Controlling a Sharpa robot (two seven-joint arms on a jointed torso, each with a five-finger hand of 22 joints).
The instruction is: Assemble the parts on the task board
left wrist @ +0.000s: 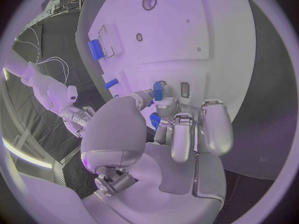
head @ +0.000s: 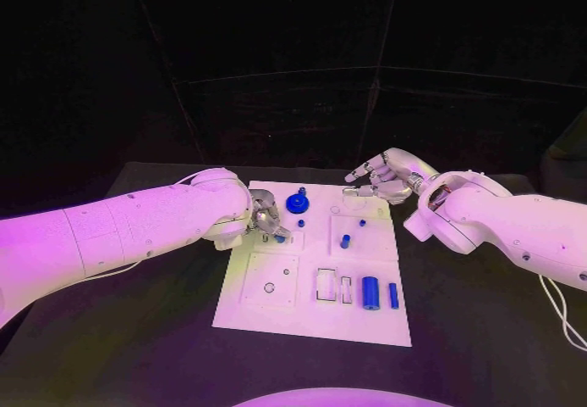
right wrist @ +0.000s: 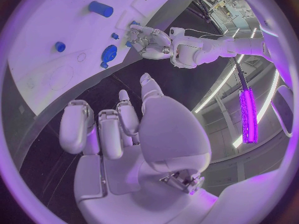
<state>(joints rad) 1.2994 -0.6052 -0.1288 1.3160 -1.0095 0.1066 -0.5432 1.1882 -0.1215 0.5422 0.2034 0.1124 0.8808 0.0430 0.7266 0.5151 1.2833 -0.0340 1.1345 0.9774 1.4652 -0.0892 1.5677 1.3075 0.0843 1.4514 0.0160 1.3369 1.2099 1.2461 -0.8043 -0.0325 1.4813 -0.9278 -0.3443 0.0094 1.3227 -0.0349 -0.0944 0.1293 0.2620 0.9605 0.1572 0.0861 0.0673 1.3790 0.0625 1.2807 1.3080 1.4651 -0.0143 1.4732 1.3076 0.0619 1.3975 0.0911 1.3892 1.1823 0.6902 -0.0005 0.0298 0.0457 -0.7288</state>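
Observation:
The white task board (head: 276, 309) lies in the middle of the black table. My left hand (head: 262, 219) hovers over the board's left edge and pinches a small blue part (left wrist: 158, 90) between thumb and a finger, just above a slot. A second small blue piece (left wrist: 154, 119) shows under the fingers. My right hand (head: 379, 180) hangs over the board's far right corner, fingers apart and holding nothing. On the board are a blue round part (head: 298, 203), a short blue peg (head: 346, 242), a thick blue cylinder (head: 371, 292) and a thin blue bar (head: 394, 294).
Rectangular frames (head: 327, 284) and a round recess (head: 269, 287) mark the board's near half. Black table (head: 147, 339) surrounds the board on all sides. The right wrist view shows the left hand (right wrist: 146, 37) at the board (right wrist: 37, 79) beside the blue round part (right wrist: 109, 53).

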